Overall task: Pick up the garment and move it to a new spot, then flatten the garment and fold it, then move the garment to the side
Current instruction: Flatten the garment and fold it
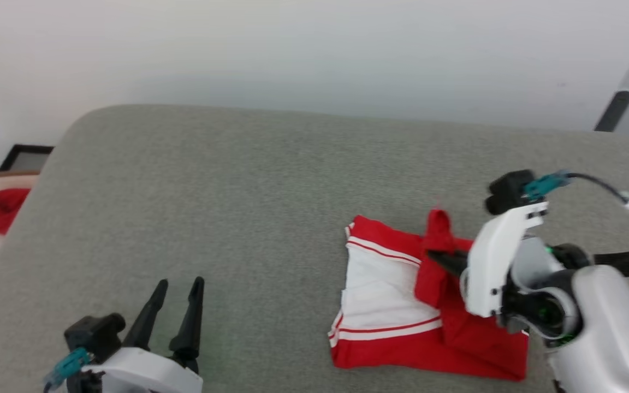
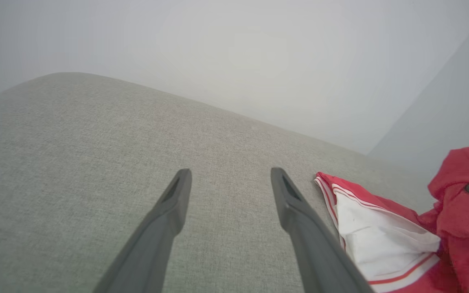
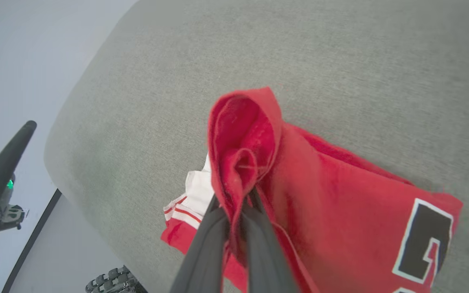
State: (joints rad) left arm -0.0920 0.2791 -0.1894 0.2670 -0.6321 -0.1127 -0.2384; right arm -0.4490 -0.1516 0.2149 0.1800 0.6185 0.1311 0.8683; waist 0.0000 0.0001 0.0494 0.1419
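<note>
Both fingers of the right gripper (image 3: 237, 197) clamp a red fold of the garment (image 1: 383, 284), its rest lying folded on the grey cushion (image 1: 238, 191) beneath them, while the left gripper (image 1: 180, 281) hangs spread, empty, well apart; folding looks still under way, so laying the fold over and letting go seems next.

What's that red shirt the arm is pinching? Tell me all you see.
The jersey T-shirt is red soft knit with a white sleeve edged in red-white stripes and a black, white-outlined number, partly seen. It lies loosely folded on the grey fabric cushion; the right gripper is shut on a raised red fold.
</note>
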